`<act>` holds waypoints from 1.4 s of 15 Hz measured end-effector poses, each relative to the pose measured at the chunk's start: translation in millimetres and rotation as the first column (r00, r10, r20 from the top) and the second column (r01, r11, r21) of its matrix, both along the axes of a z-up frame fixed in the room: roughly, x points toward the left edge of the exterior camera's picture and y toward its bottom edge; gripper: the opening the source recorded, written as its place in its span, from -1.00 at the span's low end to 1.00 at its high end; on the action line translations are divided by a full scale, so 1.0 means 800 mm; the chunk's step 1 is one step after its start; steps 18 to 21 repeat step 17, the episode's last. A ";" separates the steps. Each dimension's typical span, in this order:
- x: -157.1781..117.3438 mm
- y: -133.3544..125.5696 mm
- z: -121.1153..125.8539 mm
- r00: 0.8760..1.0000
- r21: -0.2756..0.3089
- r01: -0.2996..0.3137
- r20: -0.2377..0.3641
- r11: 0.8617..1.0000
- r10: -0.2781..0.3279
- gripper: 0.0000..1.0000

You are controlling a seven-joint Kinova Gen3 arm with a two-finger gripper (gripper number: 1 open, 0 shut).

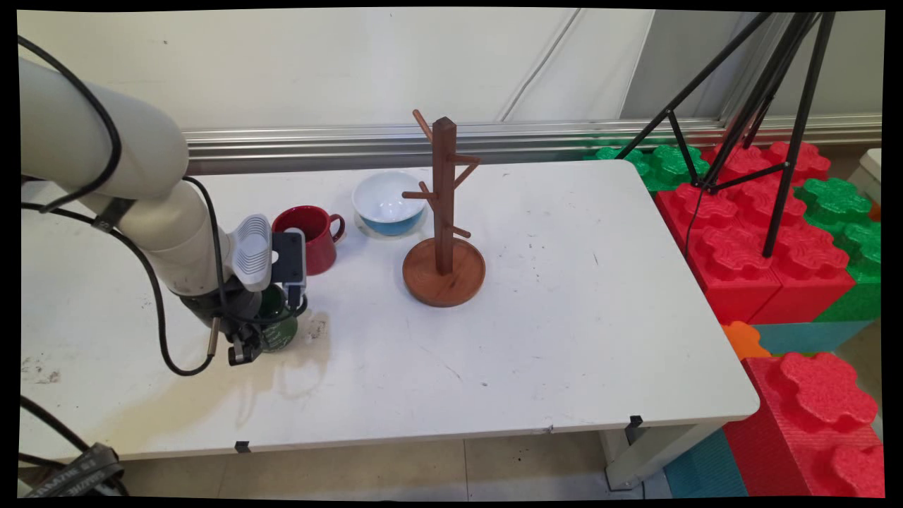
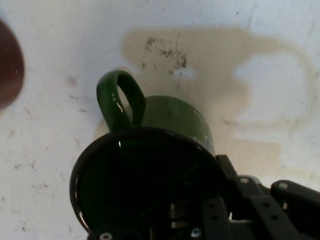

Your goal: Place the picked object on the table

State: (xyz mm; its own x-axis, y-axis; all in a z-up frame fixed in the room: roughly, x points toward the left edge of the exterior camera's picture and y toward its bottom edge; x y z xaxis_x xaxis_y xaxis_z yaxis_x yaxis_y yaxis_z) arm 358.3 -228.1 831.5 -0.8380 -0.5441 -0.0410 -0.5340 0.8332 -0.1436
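My gripper (image 1: 270, 319) is low over the table's left part, at a dark green mug (image 1: 281, 333). In the hand view the green mug (image 2: 175, 117) fills the centre, mouth toward the camera and handle (image 2: 120, 100) up and to the left. The gripper (image 2: 210, 210) is shut on the mug's rim, one finger inside the mouth and the other outside at the right wall. The mug's base is at or just above the white table (image 1: 536, 339); I cannot tell which. A red mug (image 1: 314, 236) stands just behind, a dark red blur (image 2: 7, 65) in the hand view.
A white-and-blue bowl (image 1: 388, 203) sits on the table behind the red mug. A wooden mug tree (image 1: 443, 219) with bare pegs stands on its round base mid-table. Big red and green toy blocks (image 1: 769, 247) and a black tripod (image 1: 769, 113) stand beyond the table's right edge.
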 end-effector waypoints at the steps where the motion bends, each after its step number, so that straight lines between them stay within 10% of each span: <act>1: 0.001 0.000 -0.003 1.000 0.003 0.000 0.000 1.000 0.000 -1.00; 10: 0.009 0.000 -0.017 1.000 0.017 -0.004 -0.004 1.000 0.004 -1.00; 11: 0.010 0.000 -0.018 1.000 0.018 -0.005 -0.005 1.000 0.005 1.00; 21: 0.011 0.001 -0.021 1.000 0.009 0.002 -0.017 1.000 -0.002 1.00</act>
